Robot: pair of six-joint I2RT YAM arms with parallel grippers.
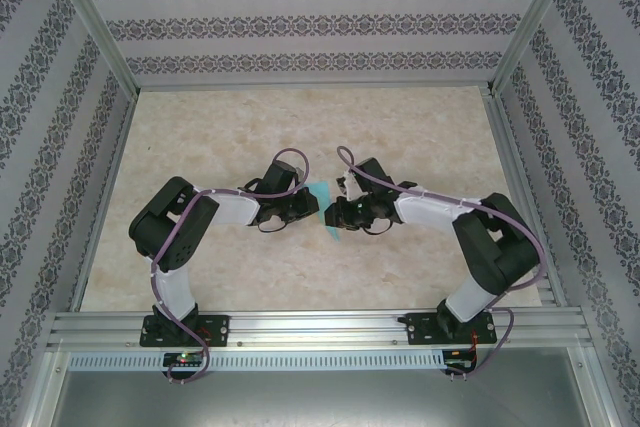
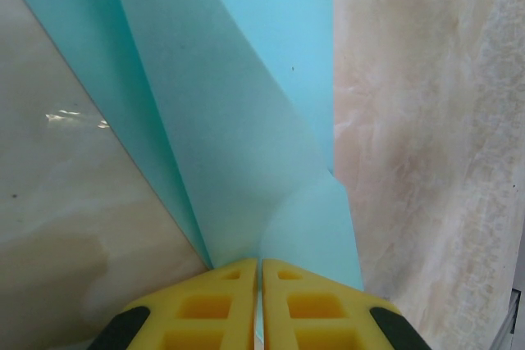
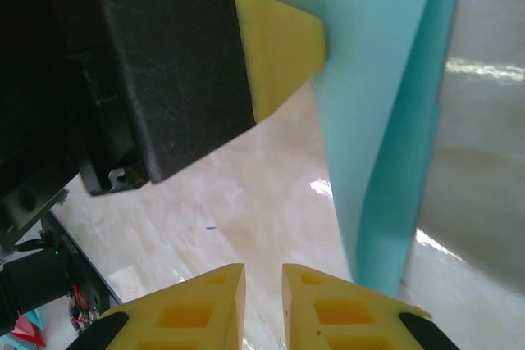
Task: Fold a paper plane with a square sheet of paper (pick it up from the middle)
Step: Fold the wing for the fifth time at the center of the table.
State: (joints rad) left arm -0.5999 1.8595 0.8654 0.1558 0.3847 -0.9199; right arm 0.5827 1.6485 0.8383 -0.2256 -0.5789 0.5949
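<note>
The turquoise sheet of paper (image 1: 322, 195) lies on the table's middle, between the two wrists. It is folded lengthwise into overlapping layers (image 2: 246, 120); whether it has the paper plane's outline I cannot tell. My left gripper (image 2: 259, 264) is shut on the paper's lower edge, and the layers fan up and away from its yellow fingertips. My right gripper (image 3: 262, 272) stands beside the paper's lower tip (image 3: 377, 104), its jaws a narrow gap apart with bare table showing between them. One yellow-tipped finger (image 3: 279, 43) of the left gripper touches the sheet from the left in the right wrist view.
The beige marbled tabletop (image 1: 300, 127) stretches on all sides of the grippers. Patterned walls and aluminium posts (image 1: 95, 22) close in the back and sides. A metal rail (image 1: 320, 327) carrying both arm bases runs along the near edge.
</note>
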